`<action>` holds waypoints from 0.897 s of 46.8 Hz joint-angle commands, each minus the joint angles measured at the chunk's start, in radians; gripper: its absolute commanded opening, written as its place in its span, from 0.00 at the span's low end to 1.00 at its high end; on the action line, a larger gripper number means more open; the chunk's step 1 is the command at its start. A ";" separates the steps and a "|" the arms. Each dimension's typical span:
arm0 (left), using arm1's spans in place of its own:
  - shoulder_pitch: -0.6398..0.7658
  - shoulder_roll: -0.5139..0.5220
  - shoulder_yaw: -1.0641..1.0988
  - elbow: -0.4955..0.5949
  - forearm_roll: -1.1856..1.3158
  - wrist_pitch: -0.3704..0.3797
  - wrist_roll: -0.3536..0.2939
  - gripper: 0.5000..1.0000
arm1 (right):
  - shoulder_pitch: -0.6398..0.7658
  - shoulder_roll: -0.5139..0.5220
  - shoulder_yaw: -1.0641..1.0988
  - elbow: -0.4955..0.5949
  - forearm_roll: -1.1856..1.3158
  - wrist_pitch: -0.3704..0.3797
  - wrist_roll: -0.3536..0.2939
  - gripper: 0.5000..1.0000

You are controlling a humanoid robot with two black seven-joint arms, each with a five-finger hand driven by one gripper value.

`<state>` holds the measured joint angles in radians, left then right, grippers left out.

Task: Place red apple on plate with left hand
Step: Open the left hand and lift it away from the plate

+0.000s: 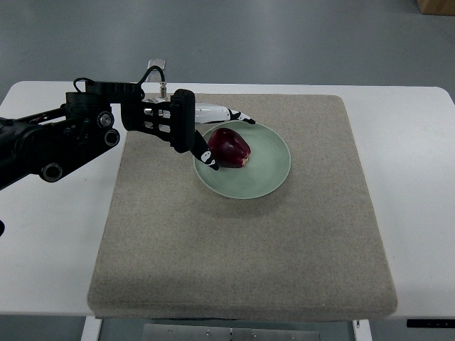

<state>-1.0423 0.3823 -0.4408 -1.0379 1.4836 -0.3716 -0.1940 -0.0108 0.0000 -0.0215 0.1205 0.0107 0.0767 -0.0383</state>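
Observation:
A dark red apple (pixel 229 147) lies on the pale green plate (pixel 270 167), left of the plate's centre. The plate sits on the grey mat (pixel 242 241). My left hand (pixel 229 140) reaches in from the left and brackets the apple. Its thumb (pixel 209 158) is beside the apple's left side, and its white fingers (pixel 234 115) stretch along the plate's far rim, with a gap to the apple. The fingers are spread and the apple rests on the plate. The right arm is out of view.
The mat covers most of the white table (pixel 50 249). A small metal bracket (pixel 156 69) stands at the table's far edge behind the hand. A brown box corner (pixel 437 6) shows at the top right on the floor.

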 commanded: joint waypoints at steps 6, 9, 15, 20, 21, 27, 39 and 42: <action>-0.045 0.029 -0.002 0.028 -0.288 0.007 0.001 0.99 | 0.000 0.000 0.000 0.001 0.000 0.000 0.000 0.86; -0.048 0.035 -0.015 0.071 -0.409 0.003 0.002 1.00 | 0.000 0.000 0.000 -0.001 0.000 0.000 0.000 0.86; -0.041 0.041 -0.070 0.147 -0.676 -0.004 0.005 1.00 | 0.000 0.000 0.000 0.001 0.000 0.000 0.000 0.86; -0.030 0.044 -0.099 0.171 -0.890 -0.010 0.013 1.00 | 0.000 0.000 0.000 0.001 0.000 0.000 0.000 0.86; -0.030 0.044 -0.104 0.176 -0.932 -0.013 0.014 1.00 | 0.000 0.000 0.000 0.001 0.000 0.000 0.000 0.86; -0.027 0.061 -0.108 0.197 -1.213 -0.024 0.041 1.00 | 0.000 0.000 0.000 0.001 0.000 0.000 0.000 0.86; 0.021 0.060 -0.111 0.228 -1.621 -0.056 0.180 1.00 | 0.000 0.000 0.000 -0.001 0.000 0.000 0.000 0.86; 0.031 0.061 -0.118 0.226 -1.692 -0.064 0.192 1.00 | 0.000 0.000 0.000 0.001 0.000 0.000 0.000 0.86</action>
<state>-1.0227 0.4418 -0.5523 -0.8100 -0.1336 -0.4262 -0.0162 -0.0108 0.0000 -0.0215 0.1204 0.0107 0.0767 -0.0383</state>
